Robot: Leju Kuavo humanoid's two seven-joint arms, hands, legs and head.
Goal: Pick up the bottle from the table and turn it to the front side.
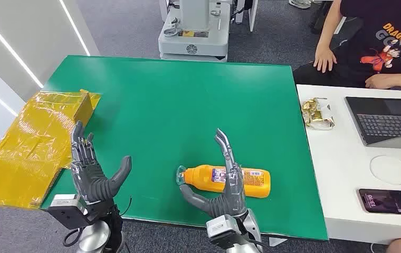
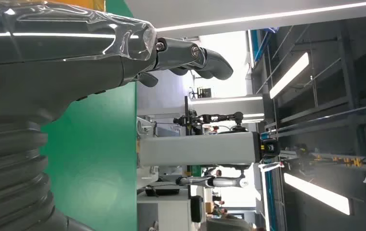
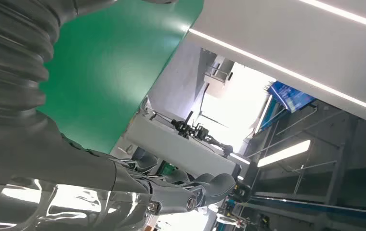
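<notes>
Green table (image 1: 177,100), white desk (image 1: 341,153), grey carpet (image 1: 130,26)

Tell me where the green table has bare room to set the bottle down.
Bare: the whole far half of the green table, and the strip between the left hand and right hand. Crowded: the near edge around the bottle and the yellow wrapping on the left.

You are looking at a bright green table (image 1: 177,100) carrying an orange bottle (image 1: 225,180) that is showing a clear cap and a white label with small dark print. Your left hand (image 1: 90,168) and right hand (image 1: 227,184) are showing grey with darker fingers. Glossy yellow sheeting (image 1: 29,147) is lying at the left, and a white desk (image 1: 341,184) is holding a grey laptop (image 1: 388,120), a gold wrapper (image 1: 317,113) and a black phone (image 1: 387,201).
</notes>
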